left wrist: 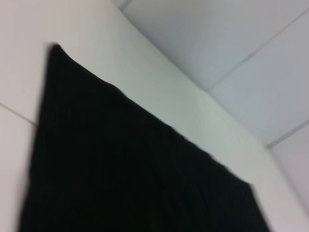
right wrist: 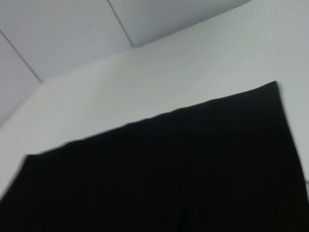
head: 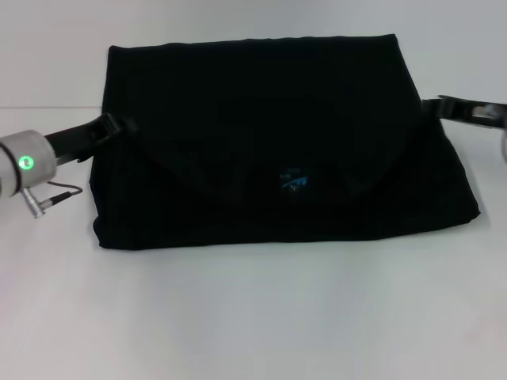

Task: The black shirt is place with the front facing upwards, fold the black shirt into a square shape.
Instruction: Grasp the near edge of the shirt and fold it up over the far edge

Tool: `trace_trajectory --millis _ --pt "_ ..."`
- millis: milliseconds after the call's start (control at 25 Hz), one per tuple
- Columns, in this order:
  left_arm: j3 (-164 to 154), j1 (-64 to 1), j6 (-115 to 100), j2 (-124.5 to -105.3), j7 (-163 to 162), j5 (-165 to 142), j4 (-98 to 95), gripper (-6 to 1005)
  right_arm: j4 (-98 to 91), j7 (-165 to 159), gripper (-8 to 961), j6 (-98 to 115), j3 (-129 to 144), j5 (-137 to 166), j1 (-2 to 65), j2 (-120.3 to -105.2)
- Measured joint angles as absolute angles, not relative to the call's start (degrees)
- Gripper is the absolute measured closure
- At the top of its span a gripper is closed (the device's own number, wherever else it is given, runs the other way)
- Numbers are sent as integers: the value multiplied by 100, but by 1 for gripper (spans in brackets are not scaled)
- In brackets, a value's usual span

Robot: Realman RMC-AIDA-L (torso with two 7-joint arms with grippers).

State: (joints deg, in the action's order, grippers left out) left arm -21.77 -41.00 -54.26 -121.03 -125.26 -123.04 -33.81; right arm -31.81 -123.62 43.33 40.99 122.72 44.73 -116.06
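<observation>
So the black shirt point(head: 277, 138) sits across the middle of the white table point(head: 253, 317), already folded into a wide slab with the small blue neck label point(head: 295, 180) showing a bit right of centre, and it's still wider than it is deep, so I'd say not square yet. What could go wrong: the top layer looks loose and curved around the label, so if either side gets dragged instead of lifted, the layers could slide and the edges end up crooked; the lower right corner already flares out past the rest. The left gripper point(head: 115, 127) sits at the shirt's left edge, mid-left of the frame, the right gripper point(head: 444, 105) at the upper right edge. Each set of fingers is nearly closed, pinching cloth, black on black, and both wrist views just show shirt and table
</observation>
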Motion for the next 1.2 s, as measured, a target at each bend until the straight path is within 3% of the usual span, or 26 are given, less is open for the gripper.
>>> trace_trajectory --millis 160,280,640,1000,1200 --pt "-2520 -4170 -4887 -12146 -12492 -12272 -3480 970 -3193 -12360 847 3828 4404 12257 4587 -11750" --pt "-2552 -4179 -4825 -12171 -12383 -12109 -3658 971 -3293 -12391 846 3687 4393 12208 4640 -11775" --pt "-3020 -4456 -4329 -12043 -12364 -12003 -3609 950 -3125 -12487 841 3254 4546 12585 5071 -11568" --pt "-3790 -4579 -3548 -12125 -12377 -12011 -3369 930 -2861 -12459 837 2651 4856 12707 5181 -11625" --pt "-3889 -4595 -3632 -12074 -12505 -12030 -3288 918 -2818 -12529 834 2968 4932 12721 5184 -11527"
